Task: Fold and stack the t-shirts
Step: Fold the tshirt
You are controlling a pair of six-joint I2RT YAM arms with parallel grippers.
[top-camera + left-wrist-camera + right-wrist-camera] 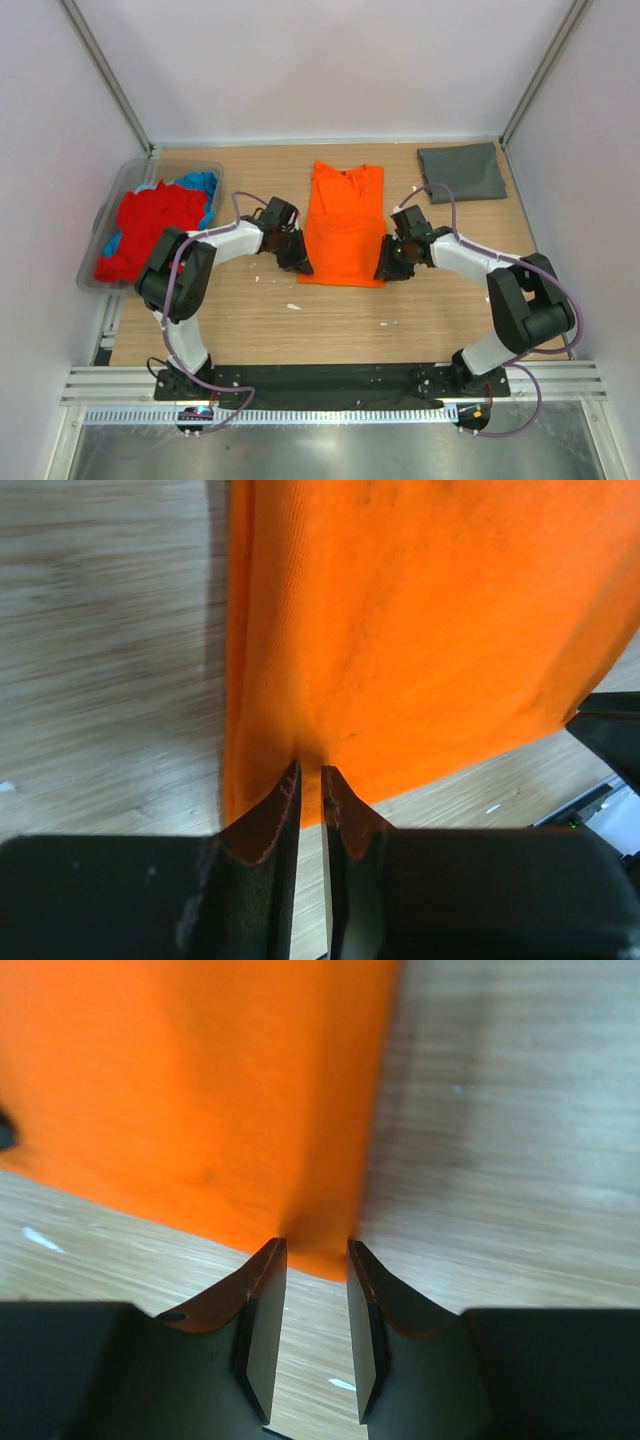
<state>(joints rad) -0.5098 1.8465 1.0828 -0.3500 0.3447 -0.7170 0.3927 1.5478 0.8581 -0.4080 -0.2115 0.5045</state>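
Orange shirt (343, 225): laid flat on table (330, 320)
Left end effector (310, 780): clamped on its hem corner
Right end effector (316, 1252): fingers slightly apart, hem corner between them; grip cannot be told

Wooden table (330, 320) with orange t-shirt (343, 225), grey t-shirt (462, 171), clear tub (128, 180).

Four t-shirts: one orange (343, 225), one dark grey (462, 172), one red (150, 226), one blue (203, 184); one plastic tub (108, 215); two grippers.
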